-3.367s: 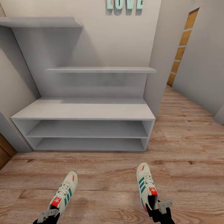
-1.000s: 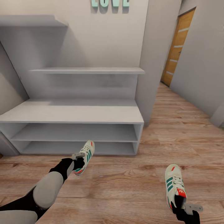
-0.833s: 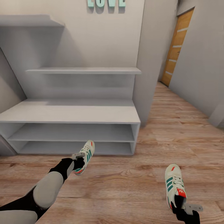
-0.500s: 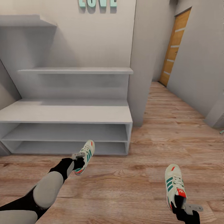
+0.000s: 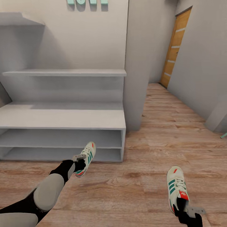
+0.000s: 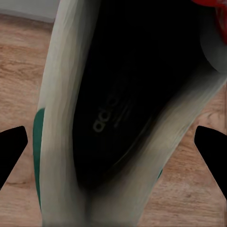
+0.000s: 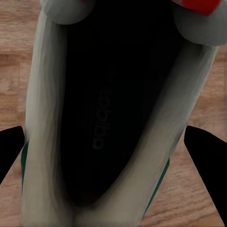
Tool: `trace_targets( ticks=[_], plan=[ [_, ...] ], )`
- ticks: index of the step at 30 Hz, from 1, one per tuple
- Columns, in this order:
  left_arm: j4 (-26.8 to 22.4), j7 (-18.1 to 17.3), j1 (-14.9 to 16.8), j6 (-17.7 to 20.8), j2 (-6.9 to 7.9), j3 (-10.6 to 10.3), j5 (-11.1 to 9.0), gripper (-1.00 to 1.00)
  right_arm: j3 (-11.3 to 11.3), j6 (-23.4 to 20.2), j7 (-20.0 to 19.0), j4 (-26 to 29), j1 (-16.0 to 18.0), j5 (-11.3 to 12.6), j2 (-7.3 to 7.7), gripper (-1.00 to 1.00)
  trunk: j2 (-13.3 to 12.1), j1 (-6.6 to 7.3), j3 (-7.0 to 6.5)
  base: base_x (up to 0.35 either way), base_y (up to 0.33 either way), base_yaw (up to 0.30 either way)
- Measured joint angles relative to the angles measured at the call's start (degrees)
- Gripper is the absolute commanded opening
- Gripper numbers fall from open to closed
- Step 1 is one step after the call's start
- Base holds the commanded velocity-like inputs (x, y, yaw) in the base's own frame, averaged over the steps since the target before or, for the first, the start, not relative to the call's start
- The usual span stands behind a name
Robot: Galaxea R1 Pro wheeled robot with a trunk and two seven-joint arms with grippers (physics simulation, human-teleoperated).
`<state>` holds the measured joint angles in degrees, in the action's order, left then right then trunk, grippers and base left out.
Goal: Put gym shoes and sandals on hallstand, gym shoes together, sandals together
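Now each black gripper grasps one cream-white sneaker with green stripes: the left gripper its shoe, the right gripper its shoe. Both hang above the light brown wood floor, before the pale grey shoe rack.

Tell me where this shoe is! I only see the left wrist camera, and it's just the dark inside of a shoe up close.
Observer: In the head view the left gripper holds that first sneaker by its heel, just in front of the rack, near the right end of its low shelves.
Operator: Where's the other one?
Observer: The right gripper holds the second sneaker, well off to the right of the rack, over the wooden floor.
Operator: What's further away?
Observer: Past the rack the corridor leads to an orange door.
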<state>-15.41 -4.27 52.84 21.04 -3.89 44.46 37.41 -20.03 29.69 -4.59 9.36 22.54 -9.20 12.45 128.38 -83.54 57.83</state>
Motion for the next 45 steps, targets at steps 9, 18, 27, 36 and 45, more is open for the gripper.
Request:
trace_targets(
  ticks=[9,18,27,36,45],
  plan=[
    [-0.12,0.20,0.94,0.08,0.08,-0.05,0.03,-1.00,-0.02,-0.01,0.00,0.00,0.00,0.04,-0.01,-1.00,0.00,-0.01,0.00,0.026,-0.015,0.000],
    [-3.76,0.30,1.74,0.64,0.20,0.61,-0.10,-1.00,-0.02,-0.01,-0.01,0.00,0.00,0.10,-0.06,-1.00,0.00,-0.01,0.00,0.000,0.000,0.000],
    [-4.35,0.16,1.43,0.19,0.05,0.77,-0.37,-1.00,-0.05,-0.03,0.09,0.07,0.00,0.22,-0.06,-1.00,0.00,0.01,0.00,0.069,-0.008,0.000],
    [-4.38,0.22,1.46,0.13,0.01,0.78,-0.35,-1.00,-0.10,-0.08,0.16,0.17,0.01,0.28,-0.06,-1.00,0.00,0.02,0.16,0.297,-0.110,0.040],
    [-4.43,0.23,1.52,0.14,0.01,0.78,-0.36,-1.00,-0.11,-0.07,0.16,0.18,0.00,0.29,-0.06,-1.00,0.00,0.00,0.56,0.251,-0.095,0.077]
  ],
)
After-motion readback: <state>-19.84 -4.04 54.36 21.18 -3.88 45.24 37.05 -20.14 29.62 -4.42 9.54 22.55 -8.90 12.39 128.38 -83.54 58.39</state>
